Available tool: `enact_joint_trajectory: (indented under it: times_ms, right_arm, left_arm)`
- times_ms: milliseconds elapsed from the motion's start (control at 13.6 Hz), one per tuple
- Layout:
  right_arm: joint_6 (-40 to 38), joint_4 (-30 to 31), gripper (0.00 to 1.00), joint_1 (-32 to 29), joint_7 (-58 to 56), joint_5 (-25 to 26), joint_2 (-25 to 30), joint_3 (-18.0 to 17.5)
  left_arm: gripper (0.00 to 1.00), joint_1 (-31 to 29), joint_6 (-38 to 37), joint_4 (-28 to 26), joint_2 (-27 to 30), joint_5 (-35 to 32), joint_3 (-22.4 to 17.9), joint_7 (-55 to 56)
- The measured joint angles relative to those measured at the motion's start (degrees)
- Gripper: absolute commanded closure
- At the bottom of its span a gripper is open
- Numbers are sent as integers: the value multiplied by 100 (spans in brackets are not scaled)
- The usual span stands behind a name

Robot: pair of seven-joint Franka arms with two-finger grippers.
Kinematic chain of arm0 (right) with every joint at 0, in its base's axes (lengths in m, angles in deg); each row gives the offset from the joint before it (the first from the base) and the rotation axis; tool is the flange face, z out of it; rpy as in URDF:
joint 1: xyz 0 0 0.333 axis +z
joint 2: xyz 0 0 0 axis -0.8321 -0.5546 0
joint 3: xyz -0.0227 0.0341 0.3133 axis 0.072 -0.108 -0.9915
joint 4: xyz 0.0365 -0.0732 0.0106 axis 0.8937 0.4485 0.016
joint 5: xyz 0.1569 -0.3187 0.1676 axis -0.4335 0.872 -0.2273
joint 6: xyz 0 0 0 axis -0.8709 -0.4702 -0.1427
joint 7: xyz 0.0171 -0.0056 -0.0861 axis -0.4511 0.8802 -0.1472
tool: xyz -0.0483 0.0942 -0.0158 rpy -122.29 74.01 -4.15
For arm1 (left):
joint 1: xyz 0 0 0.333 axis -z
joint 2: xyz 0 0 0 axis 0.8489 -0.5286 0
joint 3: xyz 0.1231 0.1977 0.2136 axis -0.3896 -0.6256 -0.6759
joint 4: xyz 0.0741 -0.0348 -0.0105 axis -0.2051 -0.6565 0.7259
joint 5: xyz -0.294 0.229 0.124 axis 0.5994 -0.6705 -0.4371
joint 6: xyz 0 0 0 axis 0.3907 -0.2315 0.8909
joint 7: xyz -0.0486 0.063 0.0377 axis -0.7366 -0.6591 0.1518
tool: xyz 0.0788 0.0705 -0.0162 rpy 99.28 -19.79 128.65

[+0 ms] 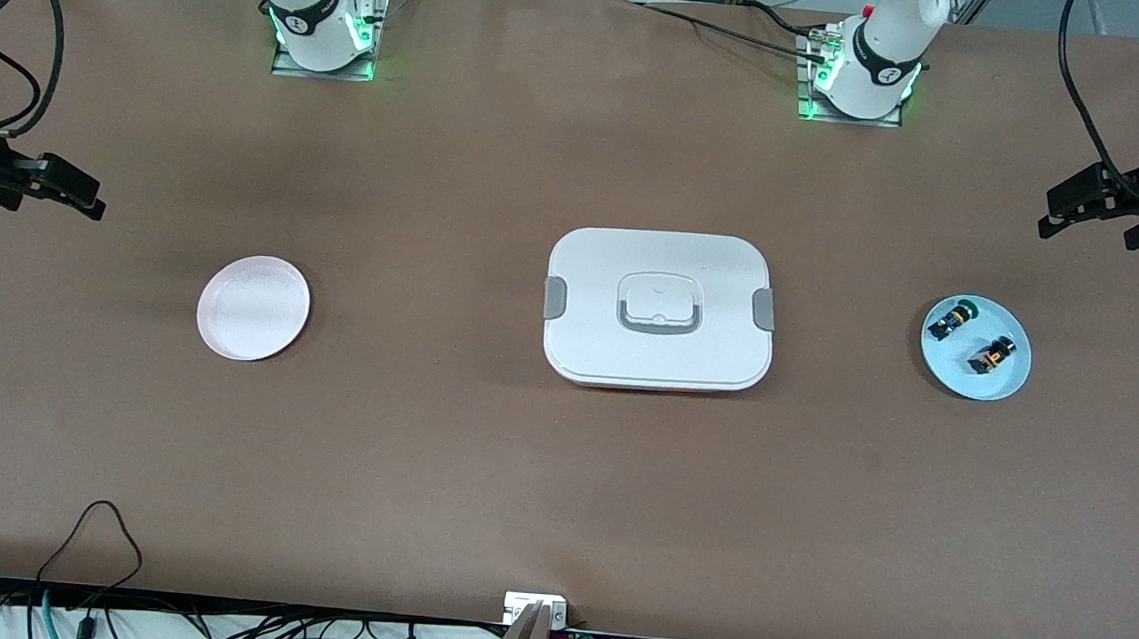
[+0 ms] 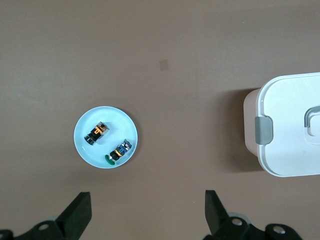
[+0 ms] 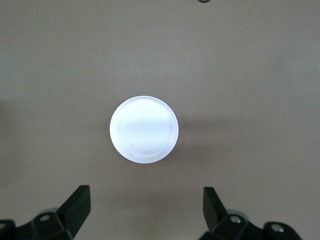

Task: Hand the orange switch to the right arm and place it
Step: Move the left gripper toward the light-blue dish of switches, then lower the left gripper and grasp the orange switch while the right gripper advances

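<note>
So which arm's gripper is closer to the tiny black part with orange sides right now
Left. The left gripper hangs, jaws open, at the table's edge by the pale blue plate holding the tiny black, orange-sided switch. The right gripper waits open at the right arm's end, near the white plate.

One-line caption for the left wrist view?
Open left gripper high over the table, blue plate below holding orange switch and green-capped part, white box alongside.

High front camera; wrist cameras face down.
</note>
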Motion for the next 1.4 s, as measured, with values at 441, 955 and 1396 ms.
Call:
enact_joint_trajectory:
  times_ms: [441, 955, 1396]
  right_arm:
    - [-3, 0, 0, 0, 0, 0, 0, -32]
    - [-33, 0, 0, -2, 0, 0, -12, -33]
    - [-85, 0, 0, -12, 0, 0, -189, -36]
  left_arm:
    - [0, 0, -1, 59, -8, -1, 0, 0]
    - [0, -211, -34, -65, -591, -11, -10, -1420]
    - [0, -515, 720, -594, -1327, -533, -43, -4709]
